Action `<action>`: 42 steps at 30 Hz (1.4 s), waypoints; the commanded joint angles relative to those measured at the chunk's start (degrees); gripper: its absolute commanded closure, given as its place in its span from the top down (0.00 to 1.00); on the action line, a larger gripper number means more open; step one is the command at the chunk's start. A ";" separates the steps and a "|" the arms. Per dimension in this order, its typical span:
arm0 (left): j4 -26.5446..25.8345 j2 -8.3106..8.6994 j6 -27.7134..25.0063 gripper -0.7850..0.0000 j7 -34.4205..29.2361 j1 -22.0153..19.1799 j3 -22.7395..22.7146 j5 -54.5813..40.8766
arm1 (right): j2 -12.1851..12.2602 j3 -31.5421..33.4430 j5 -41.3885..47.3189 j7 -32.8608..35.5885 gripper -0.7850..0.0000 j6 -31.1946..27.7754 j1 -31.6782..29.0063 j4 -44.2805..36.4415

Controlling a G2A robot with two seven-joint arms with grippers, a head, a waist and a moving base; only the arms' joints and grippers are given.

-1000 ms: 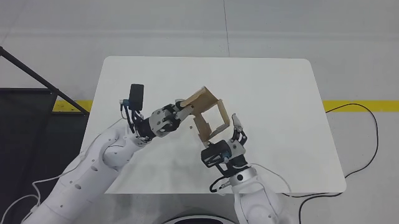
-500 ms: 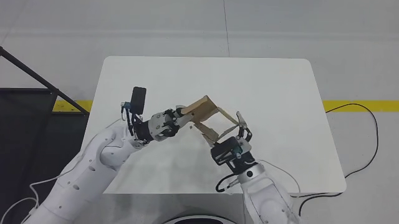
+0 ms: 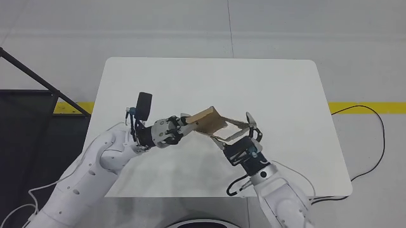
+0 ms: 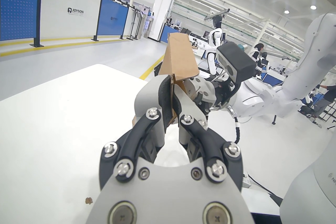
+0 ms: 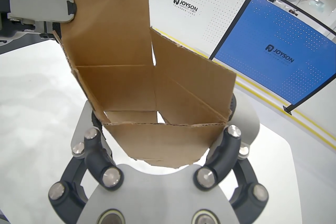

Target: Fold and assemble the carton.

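A brown cardboard carton (image 3: 208, 120), partly opened with loose flaps, hangs above the middle of the white table (image 3: 279, 88) between both arms. My left gripper (image 3: 182, 125) is shut on the carton's left edge; in the left wrist view its pads (image 4: 164, 93) pinch a thin cardboard panel (image 4: 179, 59). My right gripper (image 3: 243, 136) is open around the carton's other end. In the right wrist view the carton (image 5: 147, 93) sits between widely spread fingers (image 5: 92, 117), which are not gripping it. The left gripper's finger (image 5: 39, 11) shows on the carton's far flap.
The table has bare room at the back and to the right (image 3: 285, 114). A small brown scrap (image 4: 88, 200) lies on the table near my left gripper. A black frame (image 3: 32, 75) stands off the table's left side.
Both grippers have moved to the right with the carton. The carton has tipped from standing open to lying lower and flatter.
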 commanded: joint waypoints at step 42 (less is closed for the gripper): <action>1.04 -1.07 -1.70 0.00 -11.60 -1.38 -0.58 -14.14 | 3.57 16.72 16.36 -16.51 1.00 -46.14 -3.60 3.61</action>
